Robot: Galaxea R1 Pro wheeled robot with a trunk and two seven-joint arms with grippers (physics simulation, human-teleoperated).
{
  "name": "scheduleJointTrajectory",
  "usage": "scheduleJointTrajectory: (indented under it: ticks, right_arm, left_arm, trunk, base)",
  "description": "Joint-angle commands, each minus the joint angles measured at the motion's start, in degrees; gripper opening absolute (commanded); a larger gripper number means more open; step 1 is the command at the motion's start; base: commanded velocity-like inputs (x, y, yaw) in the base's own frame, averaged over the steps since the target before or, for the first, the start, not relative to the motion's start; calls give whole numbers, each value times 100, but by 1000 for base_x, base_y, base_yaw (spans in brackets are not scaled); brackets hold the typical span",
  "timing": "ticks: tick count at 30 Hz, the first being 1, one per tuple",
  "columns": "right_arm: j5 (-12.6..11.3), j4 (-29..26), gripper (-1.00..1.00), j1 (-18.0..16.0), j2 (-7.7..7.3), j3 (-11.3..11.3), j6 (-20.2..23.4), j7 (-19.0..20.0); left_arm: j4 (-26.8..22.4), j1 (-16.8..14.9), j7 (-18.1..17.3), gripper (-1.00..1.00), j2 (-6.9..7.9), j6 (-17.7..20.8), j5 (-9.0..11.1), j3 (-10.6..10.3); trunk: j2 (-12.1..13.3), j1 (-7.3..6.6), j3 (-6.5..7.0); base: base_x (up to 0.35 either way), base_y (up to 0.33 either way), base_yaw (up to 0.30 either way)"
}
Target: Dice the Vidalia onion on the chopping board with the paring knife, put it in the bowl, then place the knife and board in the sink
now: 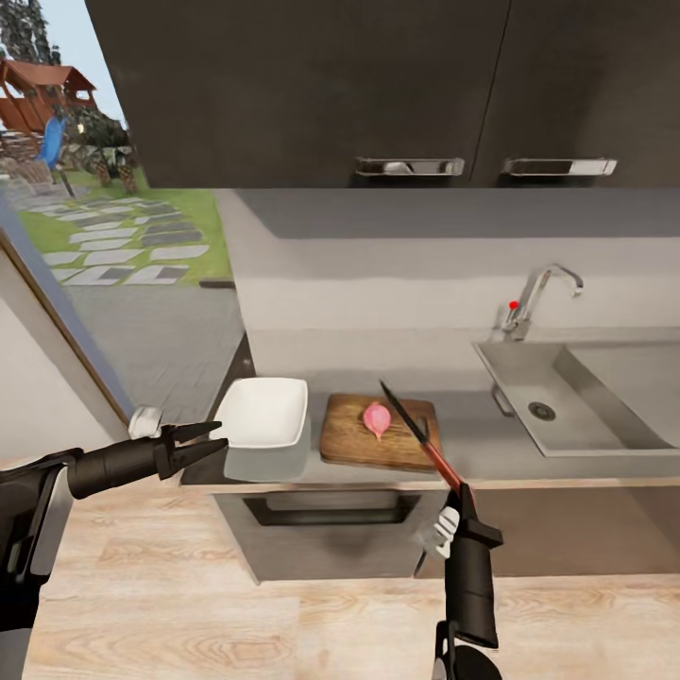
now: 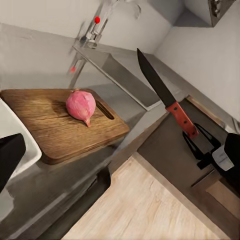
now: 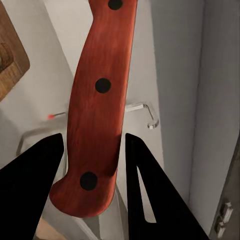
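Observation:
A pink onion (image 1: 376, 417) lies whole on the dark brown chopping board (image 1: 351, 442) on the countertop (image 1: 491, 451). My right gripper (image 1: 464, 499) is shut on the paring knife's reddish handle (image 3: 100, 95). The dark blade (image 1: 404, 416) slants up over the board's right end, above and right of the onion (image 2: 81, 105). The white bowl (image 1: 263, 411) stands just left of the board. My left gripper (image 1: 221, 434) hangs open at the counter's front edge, by the bowl's left side, holding nothing. The steel sink (image 1: 604, 416) with its chrome tap (image 1: 535, 297) lies to the right.
Dark wall cabinets (image 1: 378, 85) with bar handles hang above the counter. An oven front (image 1: 331, 529) sits below the board. Wooden floor (image 1: 189, 604) spreads under both arms. A glass door or window on the left looks onto a garden (image 1: 104, 227).

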Motion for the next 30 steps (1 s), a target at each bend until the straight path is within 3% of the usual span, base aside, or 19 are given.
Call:
scheduleJointTrajectory:
  ticks: [1, 7, 16, 30]
  right_arm:
    - [-3, 0, -100, -7, 2, 5, 23, -18]
    - [-19, 30, -100, -7, 23, -123, 8, -14]
    - [24, 95, -100, -7, 32, -69, 11, -22]
    - [28, 99, -100, -7, 32, -65, 22, -31]
  left_arm:
    - [0, -5, -12, 100, 1, 55, 13, 1]
    - [0, -5, 10, 100, -37, 50, 9, -5]
    - [0, -5, 21, 100, -74, 52, 4, -1]
    - [0, -5, 28, 100, -78, 52, 4, 0]
  trunk:
    - [-11, 5, -11]
    - [-11, 5, -11]
    - [-11, 5, -19]
    - [-11, 5, -140]
  base:
    - [200, 24, 0]
    - [72, 6, 0]
    - [111, 78, 0]
    - [5, 3, 0]
